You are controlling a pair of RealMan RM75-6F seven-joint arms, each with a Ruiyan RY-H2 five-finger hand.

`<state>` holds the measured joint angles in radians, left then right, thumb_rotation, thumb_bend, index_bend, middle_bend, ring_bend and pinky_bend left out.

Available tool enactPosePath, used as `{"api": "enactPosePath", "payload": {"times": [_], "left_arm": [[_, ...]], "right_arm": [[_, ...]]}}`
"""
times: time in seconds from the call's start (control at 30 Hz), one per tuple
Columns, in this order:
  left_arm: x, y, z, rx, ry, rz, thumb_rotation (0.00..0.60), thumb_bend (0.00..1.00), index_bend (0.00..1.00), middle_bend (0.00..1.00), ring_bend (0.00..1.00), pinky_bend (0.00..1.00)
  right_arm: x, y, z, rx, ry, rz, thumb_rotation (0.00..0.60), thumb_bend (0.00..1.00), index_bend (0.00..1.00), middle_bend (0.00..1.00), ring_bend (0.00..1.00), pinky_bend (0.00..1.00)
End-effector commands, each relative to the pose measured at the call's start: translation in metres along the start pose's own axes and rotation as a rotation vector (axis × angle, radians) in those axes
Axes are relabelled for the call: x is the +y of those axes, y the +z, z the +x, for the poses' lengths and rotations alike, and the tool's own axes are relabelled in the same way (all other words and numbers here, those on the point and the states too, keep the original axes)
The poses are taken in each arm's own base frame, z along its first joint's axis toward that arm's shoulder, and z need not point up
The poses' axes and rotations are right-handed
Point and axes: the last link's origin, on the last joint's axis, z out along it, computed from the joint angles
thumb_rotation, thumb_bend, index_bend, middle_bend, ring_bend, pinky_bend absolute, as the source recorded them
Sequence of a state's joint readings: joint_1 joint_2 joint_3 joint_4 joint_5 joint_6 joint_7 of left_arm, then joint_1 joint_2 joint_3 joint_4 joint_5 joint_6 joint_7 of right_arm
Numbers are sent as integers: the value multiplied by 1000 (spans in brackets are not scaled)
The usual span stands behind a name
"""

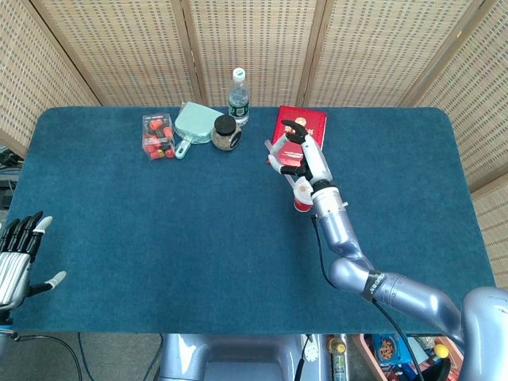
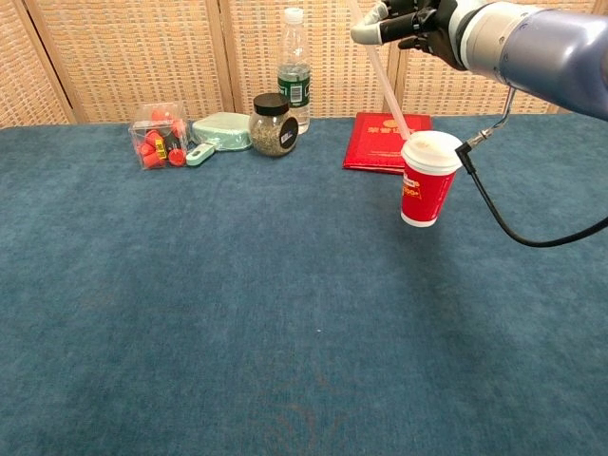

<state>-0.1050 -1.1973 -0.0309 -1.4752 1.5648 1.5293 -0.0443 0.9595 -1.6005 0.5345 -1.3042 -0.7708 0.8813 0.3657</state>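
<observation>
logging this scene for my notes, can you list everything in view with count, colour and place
paper cup: 1, red with white lid, right of table centre
straw: 1, pale, tilted, lower end at the cup lid, held from above
booklet: 1, red, flat behind the cup
water bottle: 1, clear with green label, far edge
jar: 1, glass with black lid, beside the bottle
mint dustpan: 1, pale green, left of the jar
clear box: 1, red pieces inside, far left
table: 1, blue cloth
left hand: open, at the near left edge
right hand: holds the straw above the cup
</observation>
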Motion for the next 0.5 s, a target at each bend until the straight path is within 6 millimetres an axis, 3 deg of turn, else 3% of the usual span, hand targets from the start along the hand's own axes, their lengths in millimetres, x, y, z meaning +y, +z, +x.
{"api": "enactPosePath", "payload": {"times": [0.03, 0.5], "left_arm": [[0, 0, 0, -1, -1, 0, 600, 168, 0, 0, 0, 0], [0, 0, 0, 0, -4, 1, 600, 168, 0, 0, 0, 0]], "right_arm": [[1, 1, 0, 3, 0, -2, 600, 544, 654, 177, 0, 0], [7, 1, 2, 9, -9, -17, 600, 550, 654, 178, 0, 0]]}}
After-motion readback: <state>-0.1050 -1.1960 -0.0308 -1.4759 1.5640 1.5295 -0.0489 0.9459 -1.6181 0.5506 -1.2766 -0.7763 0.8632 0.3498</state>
